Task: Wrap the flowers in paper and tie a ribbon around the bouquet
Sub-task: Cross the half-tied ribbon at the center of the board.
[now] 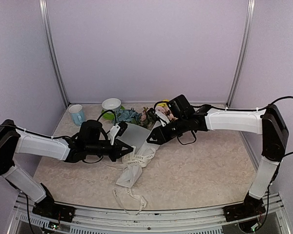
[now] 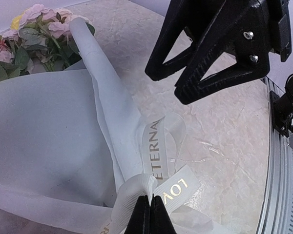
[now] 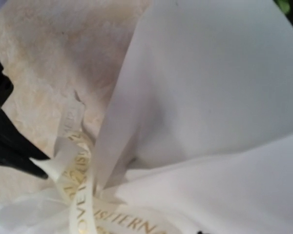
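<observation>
left jaws were pinched shut on the ribbon (image 2: 156,146) at the narrow neck of the bouquet (image 2: 63,146), up above the surface (image 2: 224,136). right jaws hung apart and empty just above that loop. the cone's long axis ran flowers (image 2: 39,24) far, tail near, with the left arm closer.

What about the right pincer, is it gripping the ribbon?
No, in the left wrist view the right pincer stands open, clear of the ribbon, nothing between its jaws.
</observation>
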